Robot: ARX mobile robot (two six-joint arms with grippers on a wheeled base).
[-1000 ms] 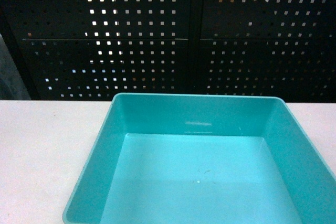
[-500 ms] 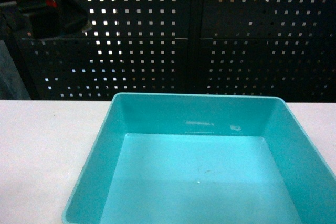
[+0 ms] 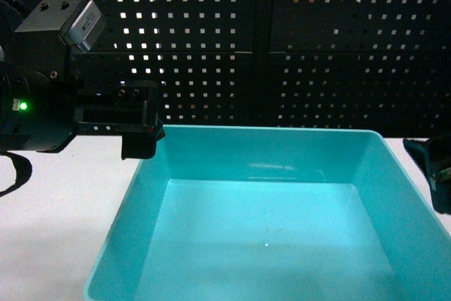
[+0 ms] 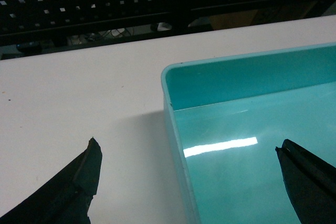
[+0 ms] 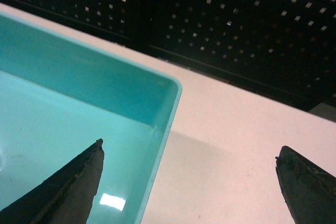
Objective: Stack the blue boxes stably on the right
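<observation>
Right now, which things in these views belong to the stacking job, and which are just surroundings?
Part of the job:
- shallow light turquoise plastic tub, empty
- left hand, open, straddling the tub's left wall
- right hand, open, straddling its right wall

Just surroundings:
- white table top
- black perforated metal panel behind the table

Blue box (image 3: 261, 223) looking like smooth plastic, shiny; floor throwing back bright streak of light in left wrist view. Rolled rim looking smooth too.

Table (image 4: 79, 98) showing as plain white, matt, flat, no shine.

My left claw (image 4: 189, 153): fingers (image 4: 79, 177) looking like dull black plastic, bit grainy along edges. My right claw (image 5: 189, 156) looking same, dark and matt.

Back wall (image 3: 282, 40) looking like black metal sheet full of small square holes, light coming through some.

Silver block (image 3: 74, 19) on my left arm looking like brushed metal.
</observation>
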